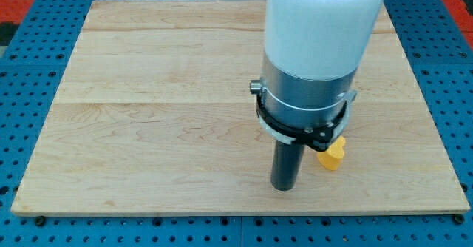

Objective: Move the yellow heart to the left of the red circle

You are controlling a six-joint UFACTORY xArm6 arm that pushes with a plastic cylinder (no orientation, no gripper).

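A yellow block (332,155), partly hidden by the arm so its shape is not clear, lies on the wooden board (148,114) at the view's lower right. My tip (283,187) rests on the board just to the left of the yellow block, a small gap apart. No red circle shows in this view; the arm's white and grey body (314,47) hides part of the board behind it.
The board sits on a blue pegboard table (29,77). The board's bottom edge runs close below my tip.
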